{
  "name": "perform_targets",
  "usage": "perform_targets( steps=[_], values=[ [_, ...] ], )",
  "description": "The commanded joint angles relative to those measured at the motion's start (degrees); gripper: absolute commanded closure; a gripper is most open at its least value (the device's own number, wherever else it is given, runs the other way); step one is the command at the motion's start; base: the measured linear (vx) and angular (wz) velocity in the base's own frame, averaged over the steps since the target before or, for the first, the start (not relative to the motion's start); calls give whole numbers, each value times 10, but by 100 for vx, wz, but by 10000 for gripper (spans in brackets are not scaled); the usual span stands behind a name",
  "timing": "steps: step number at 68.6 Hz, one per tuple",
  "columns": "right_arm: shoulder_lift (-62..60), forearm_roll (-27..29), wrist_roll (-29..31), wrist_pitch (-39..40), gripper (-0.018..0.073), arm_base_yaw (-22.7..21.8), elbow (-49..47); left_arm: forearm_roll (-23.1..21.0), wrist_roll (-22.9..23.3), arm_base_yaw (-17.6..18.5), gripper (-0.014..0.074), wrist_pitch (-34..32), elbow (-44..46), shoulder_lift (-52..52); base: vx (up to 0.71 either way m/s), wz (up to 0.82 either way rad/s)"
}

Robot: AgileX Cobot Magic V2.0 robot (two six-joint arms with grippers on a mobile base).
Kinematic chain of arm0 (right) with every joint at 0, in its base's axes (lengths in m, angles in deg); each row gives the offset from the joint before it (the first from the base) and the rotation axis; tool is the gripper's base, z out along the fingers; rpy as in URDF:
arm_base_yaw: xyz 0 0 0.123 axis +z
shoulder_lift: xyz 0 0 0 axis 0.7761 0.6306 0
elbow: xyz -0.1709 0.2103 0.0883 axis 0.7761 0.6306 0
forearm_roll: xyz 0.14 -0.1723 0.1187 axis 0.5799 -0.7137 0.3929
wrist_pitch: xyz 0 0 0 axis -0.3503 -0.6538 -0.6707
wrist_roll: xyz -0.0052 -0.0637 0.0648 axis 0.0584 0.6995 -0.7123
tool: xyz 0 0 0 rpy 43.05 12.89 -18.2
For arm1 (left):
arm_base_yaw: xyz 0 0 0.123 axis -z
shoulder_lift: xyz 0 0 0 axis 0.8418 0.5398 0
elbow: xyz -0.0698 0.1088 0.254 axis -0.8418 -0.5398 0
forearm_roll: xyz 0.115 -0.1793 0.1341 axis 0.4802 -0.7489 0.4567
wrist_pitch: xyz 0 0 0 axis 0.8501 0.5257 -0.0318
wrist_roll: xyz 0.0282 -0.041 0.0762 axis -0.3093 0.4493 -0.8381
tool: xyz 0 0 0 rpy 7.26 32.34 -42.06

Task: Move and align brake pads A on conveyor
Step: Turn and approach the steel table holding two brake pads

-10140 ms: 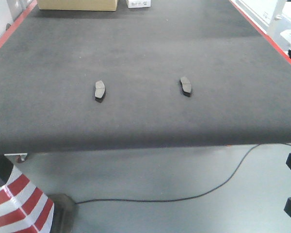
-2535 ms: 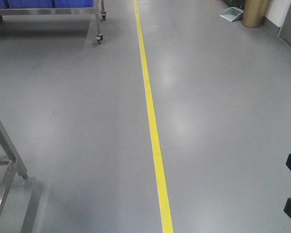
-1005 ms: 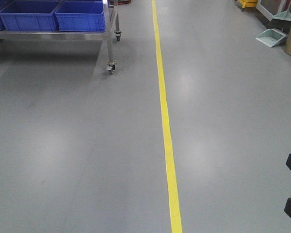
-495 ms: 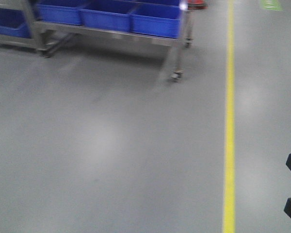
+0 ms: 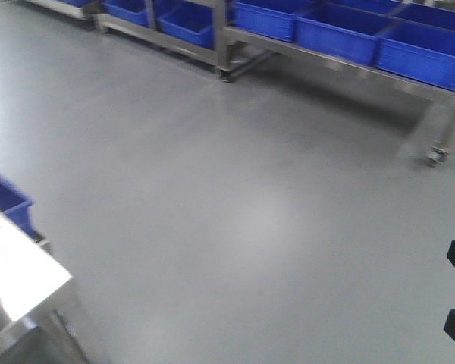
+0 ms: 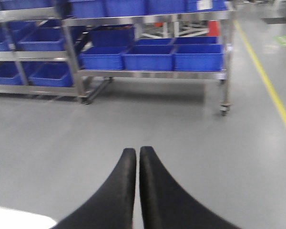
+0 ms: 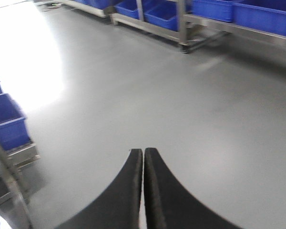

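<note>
Left gripper [image 6: 137, 153] and right gripper [image 7: 143, 152] pinched shut on nothing, probably tucked for driving past those blue bins [image 6: 150, 56].

The front-facing camera looked steeply down from high up at a smooth grey floor [image 5: 235, 212], with blue plastic bins on steel racks [image 5: 341, 34] along the far edge. Each wrist camera sat low, close behind the black left end effector [image 6: 137, 150] or right end effector [image 7: 143, 150], facing forward across that floor toward such racks.
</note>
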Motion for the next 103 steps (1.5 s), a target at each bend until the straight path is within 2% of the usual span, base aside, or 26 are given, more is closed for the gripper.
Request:
perform_targets(
  steps=[1,62,103],
  values=[
    [1,-1,6,37,569,-1,-16,0,4,1,603,-42,13,9,15,79],
    [1,-1,6,37,569,-1,-16,0,4,1,603,-42,13,9,11,80],
    [1,-1,6,37,569,-1,-16,0,4,1,603,-42,13,9,3,19]
  ],
)
